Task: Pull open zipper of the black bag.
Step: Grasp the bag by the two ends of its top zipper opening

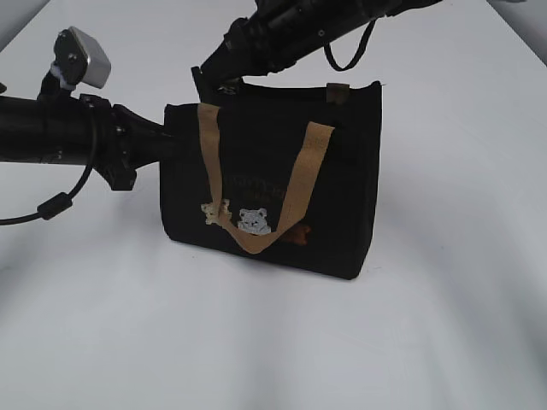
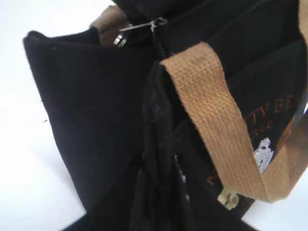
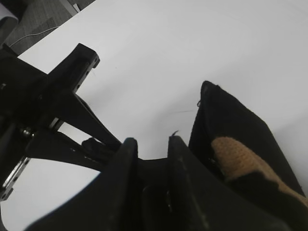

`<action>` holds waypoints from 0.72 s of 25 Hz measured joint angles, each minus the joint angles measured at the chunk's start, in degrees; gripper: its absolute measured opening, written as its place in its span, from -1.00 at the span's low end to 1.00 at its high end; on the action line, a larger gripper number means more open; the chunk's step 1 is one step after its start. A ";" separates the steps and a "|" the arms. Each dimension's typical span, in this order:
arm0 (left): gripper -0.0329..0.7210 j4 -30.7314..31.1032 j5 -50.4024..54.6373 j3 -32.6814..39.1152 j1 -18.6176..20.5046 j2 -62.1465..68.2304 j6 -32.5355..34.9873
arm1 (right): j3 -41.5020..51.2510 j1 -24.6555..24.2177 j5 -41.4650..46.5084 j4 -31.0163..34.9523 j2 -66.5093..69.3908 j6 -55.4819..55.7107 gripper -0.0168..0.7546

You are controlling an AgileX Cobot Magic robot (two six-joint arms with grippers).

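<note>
The black bag [image 1: 342,171] stands upright on the white table, its tan handles [image 1: 299,184] hanging down the front. My left gripper [image 1: 171,141] comes in from the left and is shut on the fabric of the bag's left side edge [image 2: 161,159]. The zipper [image 2: 161,45] runs along the top, and its silvery metal pull [image 2: 139,26] lies near that left corner. My right gripper [image 1: 209,77] hovers over the top left corner. Its jaws [image 3: 150,142] are parted with the bag's black fabric showing between the tips. The bag's corner [image 3: 231,125] is just to the right of them.
The white table [image 1: 444,325] spreads all round the bag. The left arm [image 1: 60,132] lies low across the left side with a looping cable [image 1: 51,205]. The right arm [image 1: 316,26] slants in from the top. A dark arm frame [image 3: 62,96] sits close beside the right jaws.
</note>
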 joint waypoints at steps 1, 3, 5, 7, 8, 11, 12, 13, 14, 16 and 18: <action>-0.68 0.00 0.00 0.00 0.00 0.00 0.00 | 0.00 0.06 -0.35 0.19 0.11 0.00 -0.49; -0.68 0.00 0.00 0.00 0.00 0.00 0.00 | 0.00 0.06 -1.45 0.49 0.37 0.00 -0.49; -0.68 0.00 0.00 0.00 0.00 0.00 0.00 | 0.00 0.06 -2.34 0.75 0.65 0.00 -0.49; -0.68 0.00 0.00 0.00 0.00 0.00 0.00 | 0.00 0.06 -2.56 0.90 0.92 0.00 -0.49; -0.68 0.00 0.00 0.00 0.00 0.00 0.00 | 0.00 0.06 -2.56 0.96 1.04 0.00 -0.49; -0.68 0.00 0.00 0.00 0.00 0.00 0.00 | 0.00 0.06 -2.56 1.38 1.24 0.00 -0.49; -0.68 0.00 0.00 0.00 0.00 0.00 0.00 | 0.00 0.06 -2.56 1.96 1.24 0.00 -0.49; -0.68 0.00 0.00 0.00 0.00 0.00 0.00 | 0.00 0.06 -2.51 2.97 1.24 0.00 -0.49; -0.68 0.00 0.00 0.00 0.00 0.00 0.00 | 0.00 0.06 -2.34 4.37 1.24 0.06 -0.49; -0.68 0.00 0.00 0.00 0.00 0.00 0.00 | 0.00 0.06 -1.01 6.99 1.24 1.05 -0.49; -0.68 0.00 0.00 0.00 0.00 0.00 0.00 | 0.00 0.06 0.38 9.17 1.24 3.20 -0.49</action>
